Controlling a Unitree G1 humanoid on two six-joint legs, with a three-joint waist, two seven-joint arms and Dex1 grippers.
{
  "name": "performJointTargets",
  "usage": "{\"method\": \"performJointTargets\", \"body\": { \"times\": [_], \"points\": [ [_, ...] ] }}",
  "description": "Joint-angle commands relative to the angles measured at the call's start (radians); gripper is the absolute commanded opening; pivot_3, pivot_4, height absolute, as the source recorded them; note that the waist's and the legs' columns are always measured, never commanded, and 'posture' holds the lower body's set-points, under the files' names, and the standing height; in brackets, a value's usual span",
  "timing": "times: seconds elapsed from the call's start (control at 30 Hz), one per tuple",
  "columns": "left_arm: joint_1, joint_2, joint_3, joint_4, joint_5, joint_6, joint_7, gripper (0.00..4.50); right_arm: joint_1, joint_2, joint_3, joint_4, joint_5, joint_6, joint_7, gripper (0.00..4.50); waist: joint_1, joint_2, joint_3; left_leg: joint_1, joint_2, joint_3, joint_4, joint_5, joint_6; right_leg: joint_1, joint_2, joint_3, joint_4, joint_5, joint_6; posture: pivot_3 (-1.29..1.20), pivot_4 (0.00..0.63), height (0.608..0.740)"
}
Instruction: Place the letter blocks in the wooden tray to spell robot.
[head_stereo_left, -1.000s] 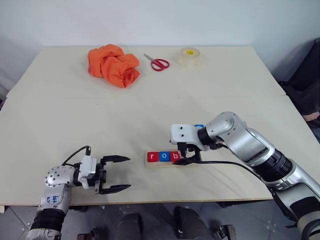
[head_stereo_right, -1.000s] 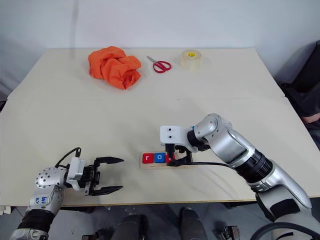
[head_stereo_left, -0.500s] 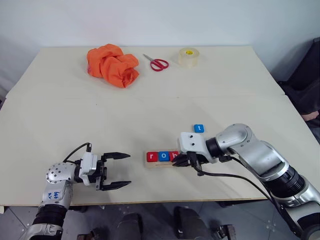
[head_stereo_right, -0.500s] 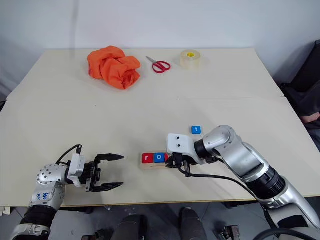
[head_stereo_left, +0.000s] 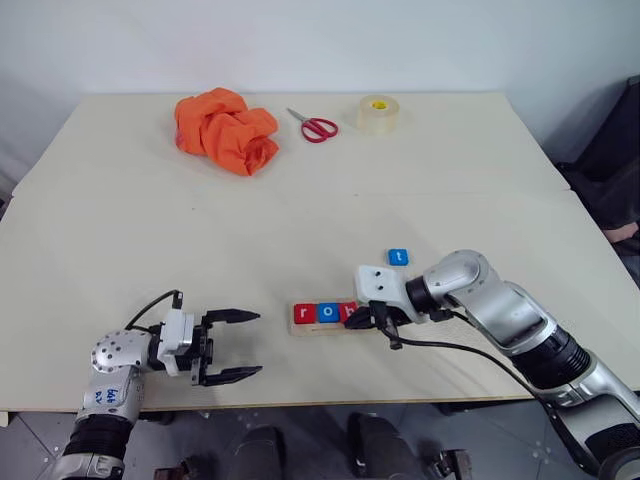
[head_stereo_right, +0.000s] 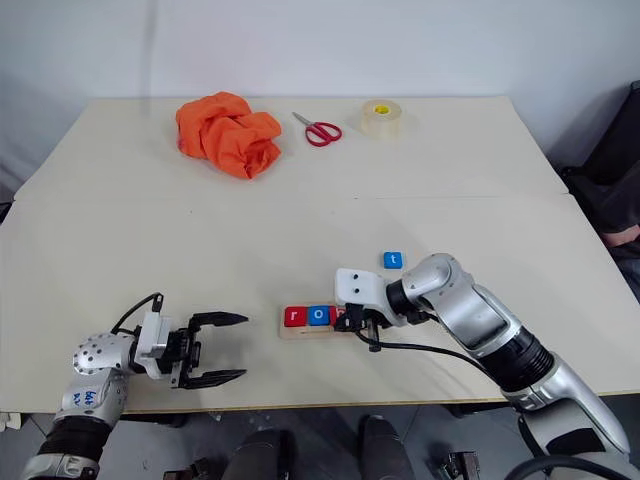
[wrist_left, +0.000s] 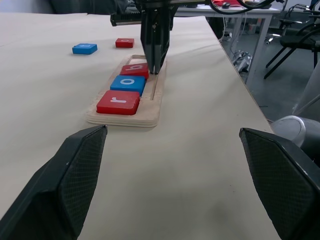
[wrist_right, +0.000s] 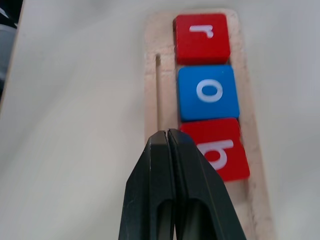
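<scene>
Since the earlier frame the right tool (head_stereo_left: 372, 320) has snapped shut and its arm has dropped lower, uncovering the blue t block (head_stereo_left: 398, 257); the left tool (head_stereo_left: 240, 346) has kept its place.

Left eye view: the tray (head_stereo_left: 300, 329) lies at lower centre of the bench (head_stereo_left: 300, 210), holding a red r (head_stereo_left: 304, 313), a blue o (head_stereo_left: 327, 312) and a red b (head_stereo_left: 347, 311) in a row. The right tool sits clenched and empty at the b end of the tray. The t block lies just above and right of it in the frame, apart from the tray. At lower left the left tool is spread wide, holding nothing. Along the top of the frame sit an orange cloth (head_stereo_left: 227, 130), red scissors (head_stereo_left: 314, 125) and a tape roll (head_stereo_left: 377, 114).

Left wrist view: the tray runs up the frame with r, o, b; the right tool's closed tips come down beside the b. Past it lie the blue block and a red block (wrist_left: 124, 43), both loose on the bench.

Right wrist view: the closed fingers (wrist_right: 172, 200) point at the tray groove, beside the b.
</scene>
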Motion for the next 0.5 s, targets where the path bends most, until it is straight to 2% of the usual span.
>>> {"method": "performJointTargets", "body": {
  "times": [0.03, 0.27, 0.5],
  "points": [
    [0.000, 0.002, 0.019, -0.022, -0.004, -0.001, 0.002, 4.50, -0.014, 0.000, -0.029, -0.031, 0.006, 0.003, -0.003, 0.06, 0.000, 0.000, 0.000, 0.000, 0.000, 0.000, 0.000, 0.000, 0.000, 0.000, 0.000, 0.000, 0.000, 0.000, 0.000, 0.00, 0.150, 0.740],
    [-0.013, -0.004, 0.014, -0.013, -0.002, -0.002, 0.002, 4.50, 0.022, -0.057, -0.095, -0.135, 0.053, 0.067, -0.003, 0.06, 0.001, 0.000, 0.000, 0.000, 0.000, 0.000, 0.000, 0.000, 0.000, 0.000, 0.000, 0.000, 0.000, 0.000, 0.000, 0.00, 0.150, 0.740],
    [-0.014, -0.004, 0.015, -0.011, -0.003, -0.002, -0.004, 4.50, 0.037, -0.082, -0.124, -0.034, 0.026, 0.021, -0.034, 0.06, -0.001, 0.000, 0.000, 0.000, 0.000, 0.000, 0.000, 0.000, 0.000, 0.001, 0.000, 0.000, 0.000, 0.000, 0.000, 0.00, 0.150, 0.740]
  ]
}}
